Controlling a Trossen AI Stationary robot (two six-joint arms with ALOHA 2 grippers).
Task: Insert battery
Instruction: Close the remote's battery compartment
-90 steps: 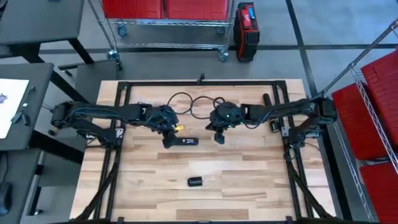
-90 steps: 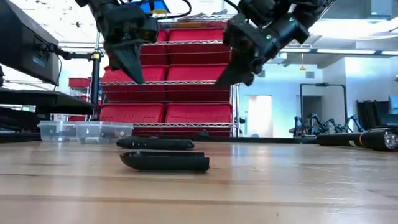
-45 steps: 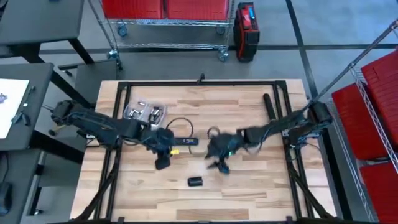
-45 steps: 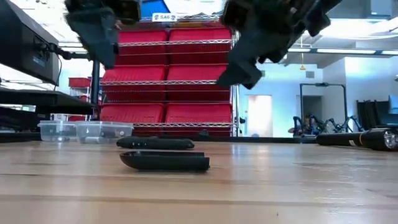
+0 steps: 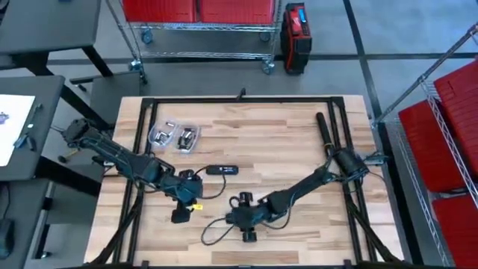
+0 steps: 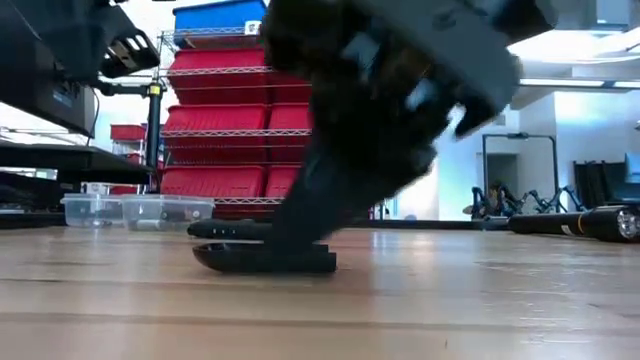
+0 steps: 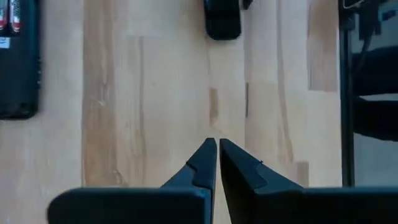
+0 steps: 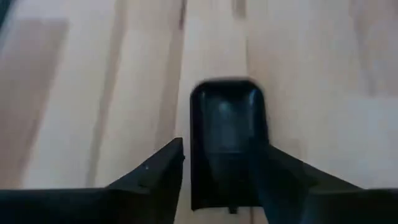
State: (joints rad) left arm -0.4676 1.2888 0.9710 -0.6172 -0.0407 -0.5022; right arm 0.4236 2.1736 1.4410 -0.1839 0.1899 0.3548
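right pincer (image 8: 217, 180): spread astride black cover (image 8: 225, 134) | left pincer (image 7: 217, 163): closed, empty

No legible text, label, brand, number or sign is found in any view. A small white label on the blue plastic bin (image 6: 222, 17) atop the wire shelving in the low view carries marks too small to read. The dark flat remote-like device (image 7: 17, 59) at the edge of the left wrist view shows red-and-white printed patches, also unreadable. The white sheet (image 5: 13, 127) on the side desk in the high view bears marks that cannot be made out.
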